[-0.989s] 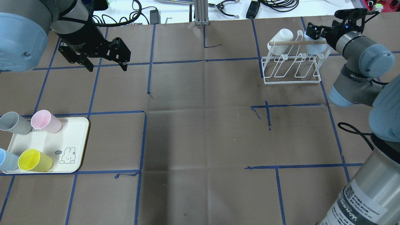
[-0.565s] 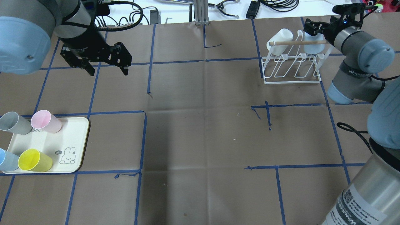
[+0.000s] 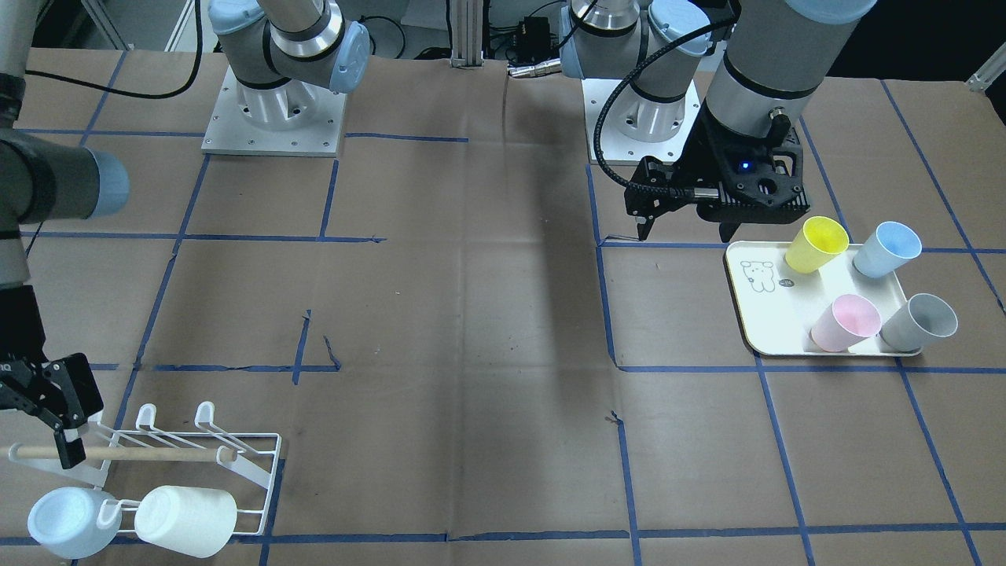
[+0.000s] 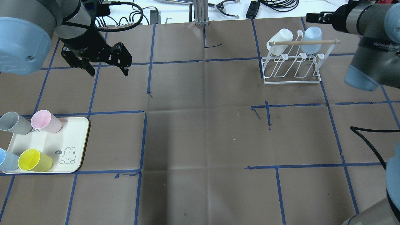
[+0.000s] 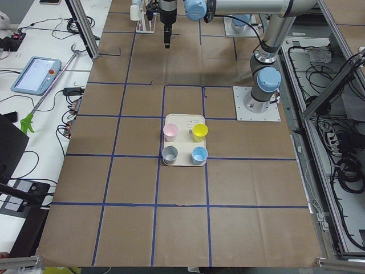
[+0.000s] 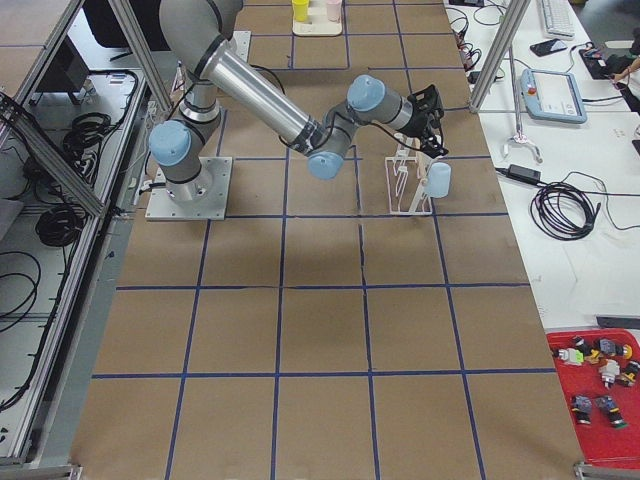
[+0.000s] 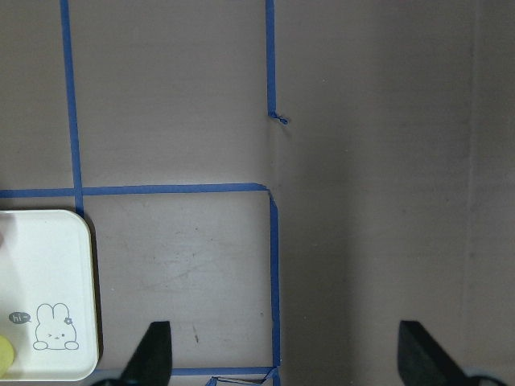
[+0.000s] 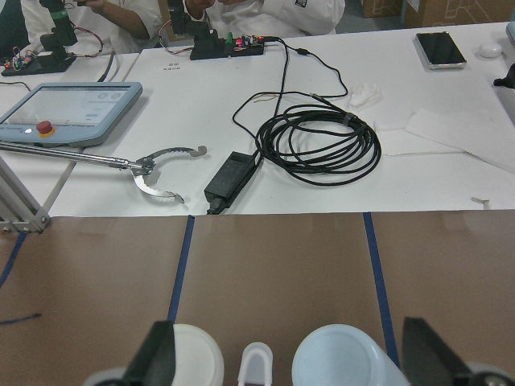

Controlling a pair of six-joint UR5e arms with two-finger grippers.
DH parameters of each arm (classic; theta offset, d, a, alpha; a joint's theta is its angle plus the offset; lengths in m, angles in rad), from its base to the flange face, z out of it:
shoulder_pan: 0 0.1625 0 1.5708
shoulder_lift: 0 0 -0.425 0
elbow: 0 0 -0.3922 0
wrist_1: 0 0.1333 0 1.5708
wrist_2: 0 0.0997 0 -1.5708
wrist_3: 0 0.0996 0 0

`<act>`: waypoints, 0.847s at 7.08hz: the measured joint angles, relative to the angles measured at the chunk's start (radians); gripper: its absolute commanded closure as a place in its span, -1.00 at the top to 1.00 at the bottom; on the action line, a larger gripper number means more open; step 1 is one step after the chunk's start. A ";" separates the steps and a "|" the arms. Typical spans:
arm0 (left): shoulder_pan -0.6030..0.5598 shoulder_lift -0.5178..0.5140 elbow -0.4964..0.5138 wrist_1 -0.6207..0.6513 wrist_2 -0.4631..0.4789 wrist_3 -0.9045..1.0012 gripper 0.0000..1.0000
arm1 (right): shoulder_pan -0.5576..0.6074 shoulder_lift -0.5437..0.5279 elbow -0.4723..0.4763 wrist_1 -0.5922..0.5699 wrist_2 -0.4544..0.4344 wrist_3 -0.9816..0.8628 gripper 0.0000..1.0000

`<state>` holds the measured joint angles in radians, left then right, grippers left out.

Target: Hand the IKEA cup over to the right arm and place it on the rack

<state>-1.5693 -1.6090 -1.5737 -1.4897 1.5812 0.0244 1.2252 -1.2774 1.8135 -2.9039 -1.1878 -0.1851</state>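
**A:** Start at the right gripper (image 8: 291,358) — what is it doing?

**B:** Its fingers are spread wide, with nothing between them. A second ago they were down at the pale blue cup (image 4: 311,40). Now the gripper has lifted off and hangs above the rack (image 4: 292,80), apart from it.

**A:** And the cup itself?

**B:** It stays on the rack, upended on a prong in the row farthest from the robot. It sits just beside the white cup (image 4: 279,40), under the wooden dowel (image 4: 300,42). I judge the release done and this cup delivered.

**A:** The other arm?

**B:** The left gripper (image 4: 108,71) is also spread and empty, well away from the rack across the table. It has barely shifted in the last half second. Farther from the rack still, the tray (image 4: 76,137) carries a yellow cup (image 4: 34,160), a pink cup (image 4: 47,121), a grey cup (image 4: 14,122) and a blue cup (image 4: 5,159) — so another pick-up looks likely next.

**A:** What can't you make out?

**B:** How deep the prong goes into the pale blue cup, because the cup's wall hides it. The right wrist view also cuts both racked cups off at its lower edge. In the overhead view the right gripper sits at the top edge against clutter, so its fingers are hard to read there. That view's edge clips the tray's blue cup too.
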 measured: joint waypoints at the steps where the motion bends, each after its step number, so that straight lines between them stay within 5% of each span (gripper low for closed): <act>1: 0.000 0.000 0.000 0.000 -0.001 0.000 0.99 | 0.001 -0.085 -0.019 0.206 -0.029 0.001 1.00; 4: 0.000 0.000 0.000 0.000 -0.001 0.000 0.99 | 0.061 -0.244 -0.159 0.783 -0.099 0.023 1.00; 6: 0.000 0.000 0.000 0.000 -0.001 0.000 0.99 | 0.204 -0.311 -0.204 0.990 -0.225 0.126 1.00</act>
<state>-1.5693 -1.6085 -1.5738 -1.4895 1.5800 0.0245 1.4289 -1.5881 1.6091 -1.9137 -1.4132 -0.0587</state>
